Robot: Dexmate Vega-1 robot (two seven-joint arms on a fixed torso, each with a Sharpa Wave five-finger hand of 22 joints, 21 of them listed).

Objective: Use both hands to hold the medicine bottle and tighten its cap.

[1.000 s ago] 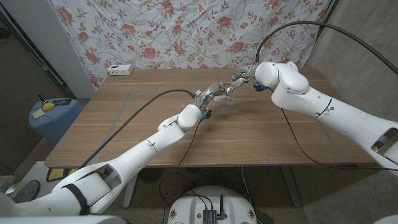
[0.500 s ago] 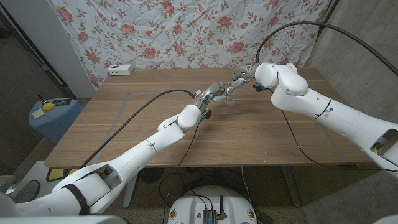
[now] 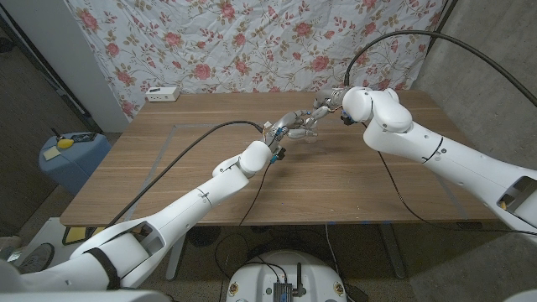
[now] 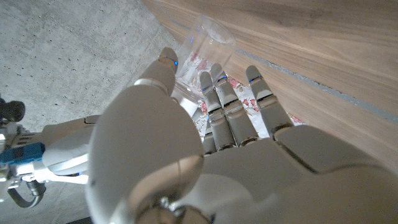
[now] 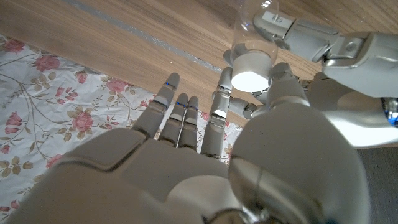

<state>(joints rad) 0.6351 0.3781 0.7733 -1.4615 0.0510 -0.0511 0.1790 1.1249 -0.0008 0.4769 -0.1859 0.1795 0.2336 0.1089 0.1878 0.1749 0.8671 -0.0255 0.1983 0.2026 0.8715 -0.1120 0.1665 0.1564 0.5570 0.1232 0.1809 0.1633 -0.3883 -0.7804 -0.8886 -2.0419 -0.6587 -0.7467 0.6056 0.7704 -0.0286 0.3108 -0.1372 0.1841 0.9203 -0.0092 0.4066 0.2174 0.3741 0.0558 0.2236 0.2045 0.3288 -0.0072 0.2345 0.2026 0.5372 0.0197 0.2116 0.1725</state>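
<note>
Over the middle of the wooden counter [image 3: 168, 168], toward its far edge, the left hand [image 3: 288, 124] wraps its fingers [image 4: 219, 102] around the clear plastic medicine bottle [image 4: 202, 46], holding it off the surface. Just beyond, the right hand [image 3: 325, 101] meets it; its fingers [image 5: 219, 102] seem to touch the round white cap [image 5: 252, 70], the others spread. A small white box [image 3: 162, 93] sits by the far left corner.

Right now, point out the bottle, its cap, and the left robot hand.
bottle [image 4: 208, 37], left wrist view, clear wall near its base.
cap [image 5: 252, 70], right wrist view, white flat face.
left robot hand [image 4: 236, 118], left wrist view, back of its fingers.
</note>
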